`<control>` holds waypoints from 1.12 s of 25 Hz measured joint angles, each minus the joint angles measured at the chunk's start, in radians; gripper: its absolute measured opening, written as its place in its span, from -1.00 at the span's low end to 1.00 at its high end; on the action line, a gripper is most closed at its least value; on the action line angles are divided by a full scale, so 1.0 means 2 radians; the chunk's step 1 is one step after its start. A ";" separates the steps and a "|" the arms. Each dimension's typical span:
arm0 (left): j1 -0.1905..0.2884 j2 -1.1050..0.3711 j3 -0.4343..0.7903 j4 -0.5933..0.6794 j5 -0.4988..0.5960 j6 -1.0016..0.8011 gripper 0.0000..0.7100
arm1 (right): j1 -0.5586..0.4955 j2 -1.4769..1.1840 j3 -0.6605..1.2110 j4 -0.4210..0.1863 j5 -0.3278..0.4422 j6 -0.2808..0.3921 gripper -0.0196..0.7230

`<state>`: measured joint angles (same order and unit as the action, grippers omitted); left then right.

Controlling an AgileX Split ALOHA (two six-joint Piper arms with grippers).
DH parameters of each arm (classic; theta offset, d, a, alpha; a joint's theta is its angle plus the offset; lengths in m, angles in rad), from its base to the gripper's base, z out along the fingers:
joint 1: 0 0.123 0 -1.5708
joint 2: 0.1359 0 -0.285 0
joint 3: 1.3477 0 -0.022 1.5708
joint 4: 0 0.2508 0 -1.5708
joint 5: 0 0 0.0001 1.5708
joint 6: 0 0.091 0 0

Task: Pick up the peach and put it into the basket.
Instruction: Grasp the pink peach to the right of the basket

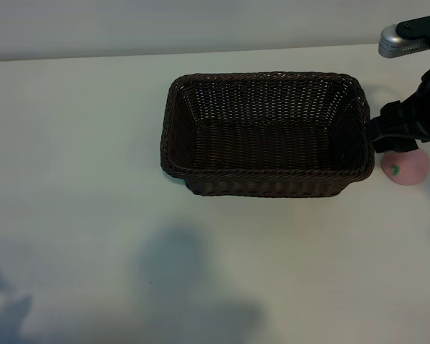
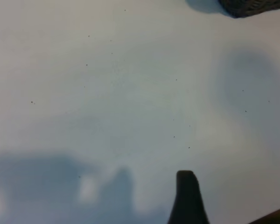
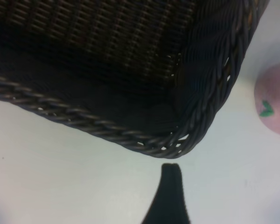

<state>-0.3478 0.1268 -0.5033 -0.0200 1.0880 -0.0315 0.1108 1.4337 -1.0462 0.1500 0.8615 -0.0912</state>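
Observation:
The peach, small, round and pale pink with a green mark, lies on the table just off the basket's right end; it also shows in the right wrist view as the peach. The dark brown wicker basket stands mid-table with nothing inside. My right gripper hovers at the basket's right end, just above and behind the peach, open and holding nothing; one dark finger shows close to the basket corner. My left gripper is outside the exterior view; its one visible finger hangs over bare table, open.
The white table stretches wide to the left and front of the basket. A shadow of the left arm falls on the table's front. A basket corner shows far off in the left wrist view.

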 joint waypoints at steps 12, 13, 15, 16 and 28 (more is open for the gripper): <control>0.077 -0.002 0.000 0.000 0.000 0.000 0.33 | 0.000 0.000 0.000 0.000 0.000 0.000 0.65; 0.085 -0.005 0.000 0.000 0.000 0.000 0.33 | 0.000 0.000 0.000 -0.001 0.000 0.000 0.65; 0.104 -0.023 0.000 0.000 0.000 0.000 0.33 | 0.000 0.000 0.000 -0.005 0.000 0.000 0.65; 0.112 -0.035 0.001 0.000 -0.001 0.000 0.33 | 0.000 0.000 0.000 -0.008 0.000 0.000 0.65; 0.170 -0.068 0.001 0.000 0.001 0.000 0.33 | 0.000 0.054 0.000 -0.081 -0.029 0.082 0.65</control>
<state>-0.0075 -0.0094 -0.5015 -0.0210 1.0908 -0.0315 0.1108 1.5417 -1.0462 -0.0125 0.8039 0.0729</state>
